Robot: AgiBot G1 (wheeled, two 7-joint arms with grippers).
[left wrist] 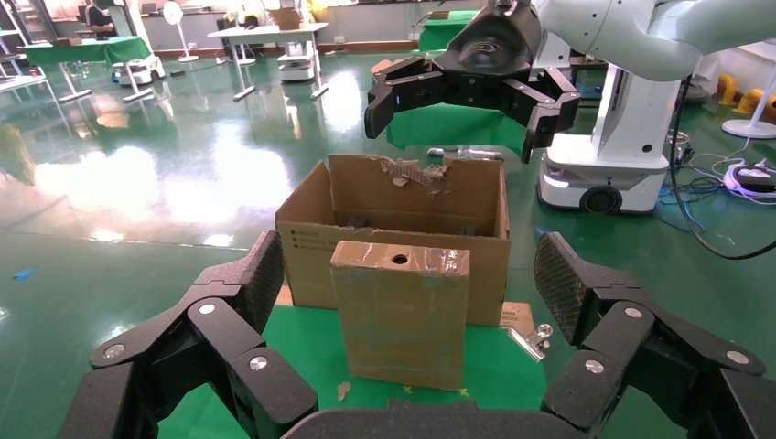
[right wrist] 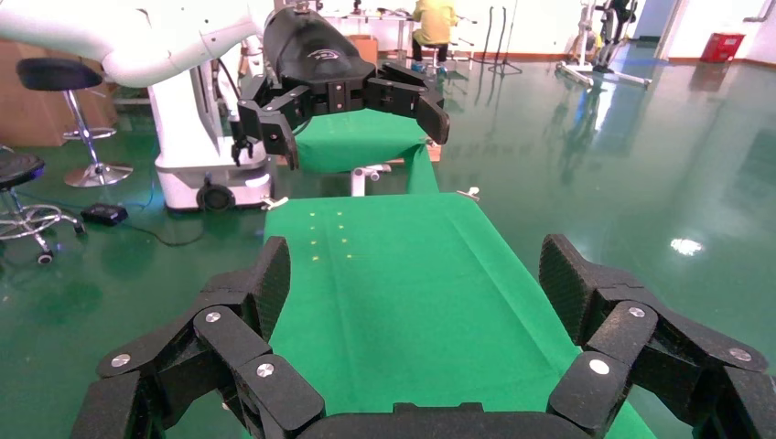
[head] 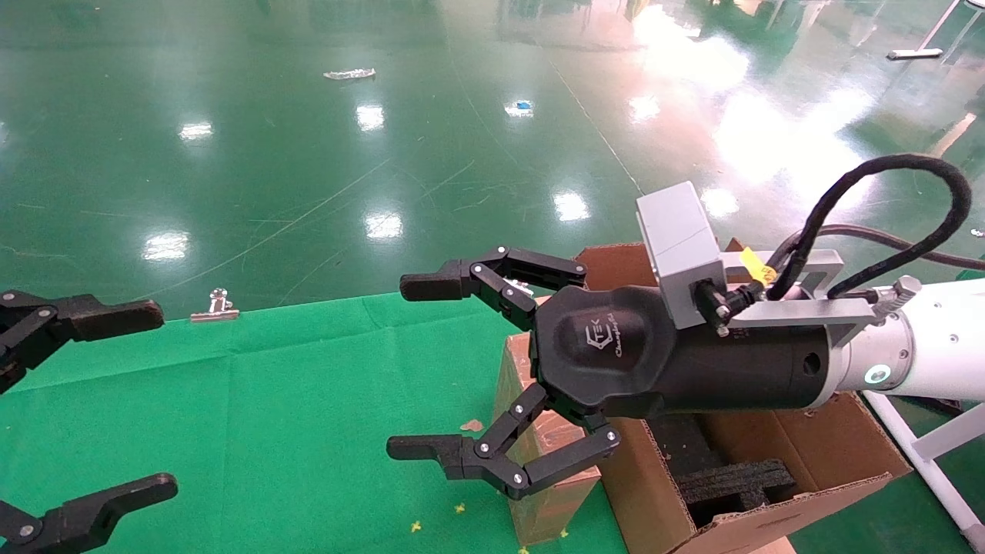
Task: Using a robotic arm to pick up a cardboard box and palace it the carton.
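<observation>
The small reddish-brown cardboard box (head: pixel 548 454) stands upright on the green cloth, right against the carton (head: pixel 800 454); my right gripper hides part of it. In the left wrist view the box (left wrist: pixel 400 315) shows a round hole in its top, with the carton (left wrist: pixel 403 215) just behind it. The robotic arm, my right one, is white with a grey camera block. Its gripper (head: pixel 413 368) is open and empty, hovering above the box and the carton's near wall. My left gripper (head: pixel 150 400) is open and empty at the table's far left, facing the box from a distance.
A green cloth (head: pixel 269 400) covers the table. A metal binder clip (head: pixel 215 306) lies at its far edge. Black foam inserts (head: pixel 723 469) sit inside the carton. Shiny green floor lies beyond. The right wrist view shows the cloth (right wrist: pixel 403 274) and the left gripper (right wrist: pixel 357 133) opposite.
</observation>
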